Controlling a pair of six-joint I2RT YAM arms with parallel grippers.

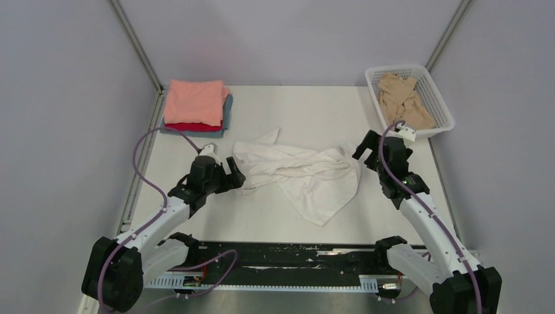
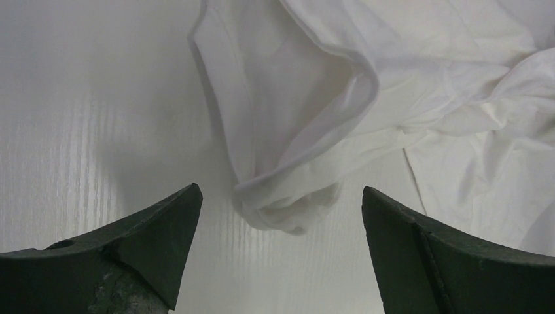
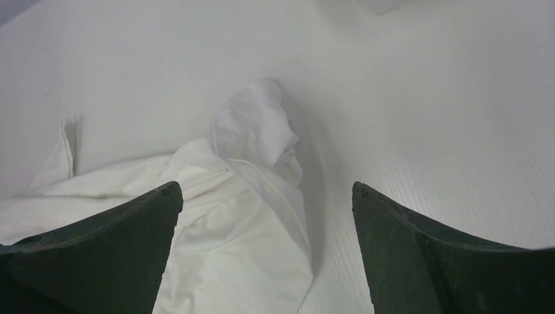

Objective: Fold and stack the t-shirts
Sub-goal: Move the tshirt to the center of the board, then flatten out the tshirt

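While I watched through the overhead camera, the white t-shirt (image 1: 307, 176) lay crumpled and unfolded on the desk (image 1: 262, 222), roughly midway between the two arms. One sleeve pointed toward the far wall and a broad flap spilled toward the near edge.

The left pincer (image 1: 234, 175) sat low at the shirt's left end. Its wrist camera showed me both fingers (image 2: 131, 248) spread wide and gripping nothing. A rolled hem of white cloth lay ahead, in line with the gap between them, and I could not tell whether either finger touched it.

The right pincer (image 1: 363, 149) stood at the shirt's right end, beside a bunched corner. Its wrist camera showed it gaping and empty too, with a small raised peak of white fabric ahead between the fingertips.

At the far left corner of the desk sat a stack of folded shirts. The salmon-pink t-shirt (image 1: 194, 101) was on top. The red t-shirt (image 1: 193, 127) under it showed only as a strip along the near edge. The grey-blue t-shirt (image 1: 228, 112) at the bottom peeked out along the right and near sides. At the far right corner, the white lattice basket (image 1: 437, 98) held the beige t-shirt (image 1: 402, 98), loosely bunched inside. Stack and basket both sat well apart from the white shirt.
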